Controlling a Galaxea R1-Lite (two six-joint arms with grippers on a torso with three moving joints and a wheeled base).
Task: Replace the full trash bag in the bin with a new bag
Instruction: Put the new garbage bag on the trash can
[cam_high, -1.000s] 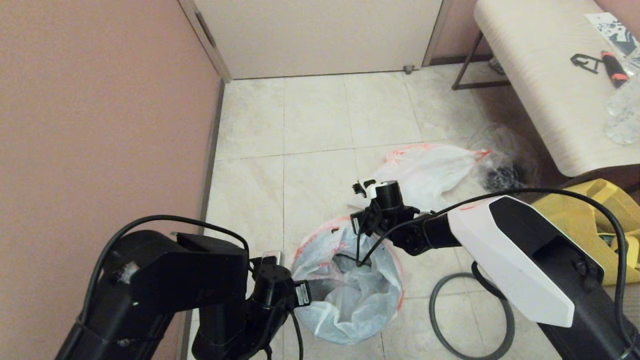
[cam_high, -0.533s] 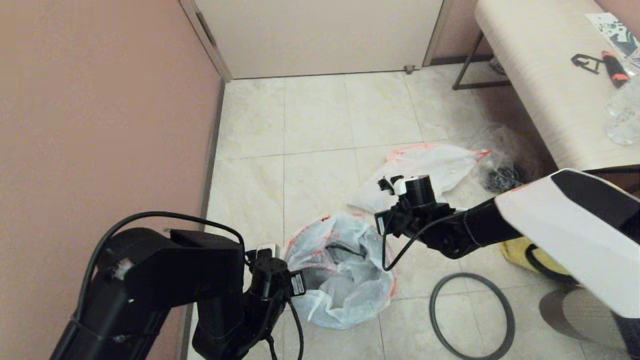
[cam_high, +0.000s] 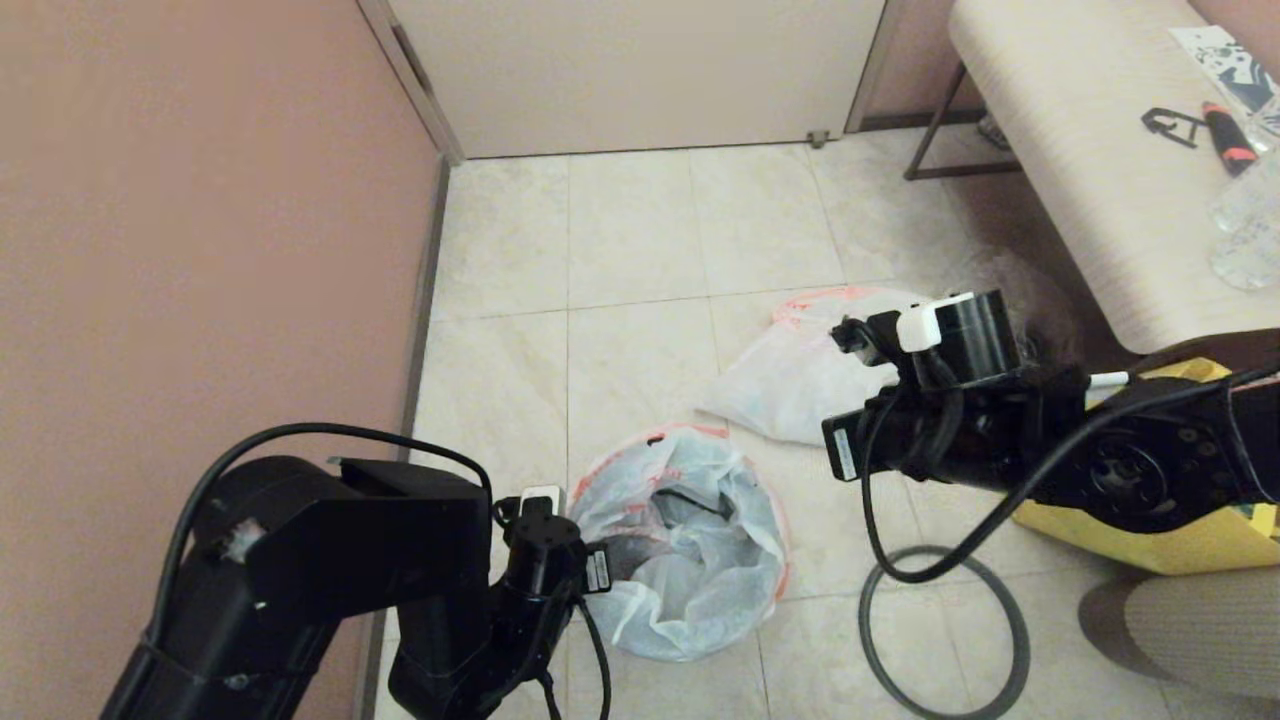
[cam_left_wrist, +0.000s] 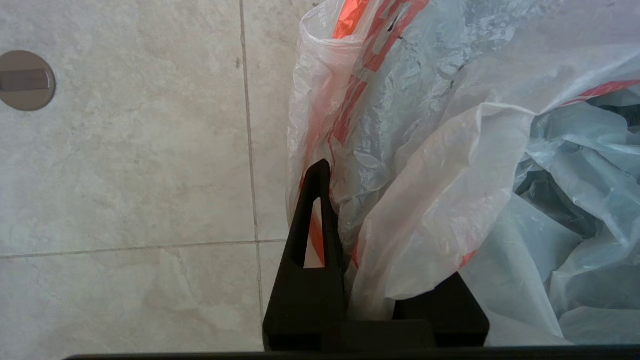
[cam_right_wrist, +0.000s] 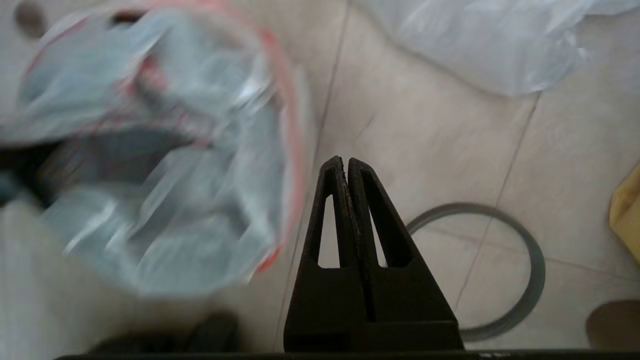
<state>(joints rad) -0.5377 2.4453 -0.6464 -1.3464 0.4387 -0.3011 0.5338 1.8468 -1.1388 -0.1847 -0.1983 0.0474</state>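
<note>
We are keeping the left hand (cam_left_wrist: 325, 200) clamped on the new bag (cam_left_wrist: 430, 150) rim; the right hand (cam_right_wrist: 346, 165), pressed together and empty, is raised over the floor beside it.

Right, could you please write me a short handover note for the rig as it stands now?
Left gripper: shut on the new bag's rim at the bin.
Right gripper: shut, empty, over the floor beside the bin.
Done: full bag is out, lying on the floor beyond the bin; new bag sits loosely in the bin.
Left: spread the rim; the grey ring lies on the floor, probably to be refitted.
</note>
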